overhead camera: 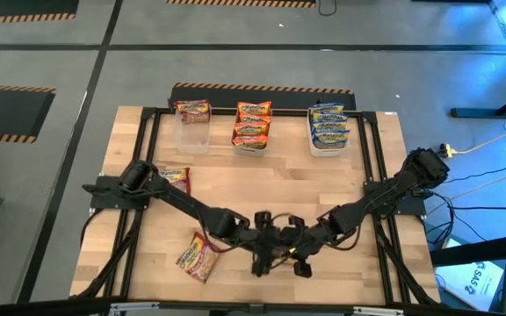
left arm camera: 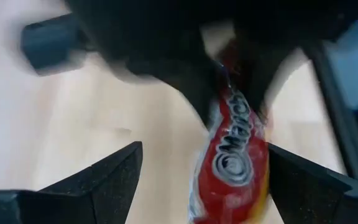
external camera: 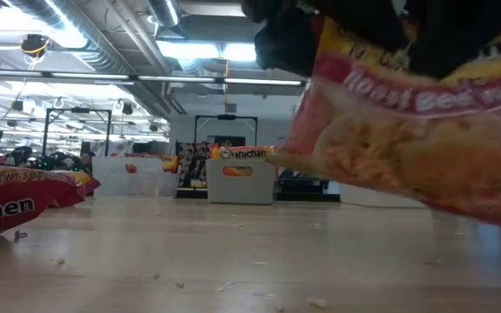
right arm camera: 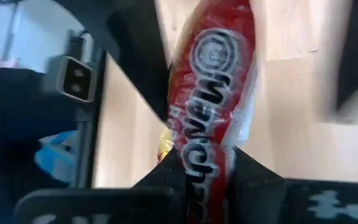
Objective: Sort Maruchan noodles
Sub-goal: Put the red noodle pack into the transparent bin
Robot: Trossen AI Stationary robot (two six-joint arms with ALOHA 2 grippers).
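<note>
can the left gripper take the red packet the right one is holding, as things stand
Probably yes. The left gripper is open with the red packet between its fingers, while the right gripper is shut on the packet's other end. Nothing sits between them.

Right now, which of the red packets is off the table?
The red packet pinched in the right tool, lifted between both arms near the table's front edge. The other loose red packets lie flat on the wood.

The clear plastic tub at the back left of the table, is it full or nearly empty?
Nearly empty. The clear plastic tub shows bare see-through walls below one red-and-pink noodle packet at its far edge, unlike the stacked middle tub.
</note>
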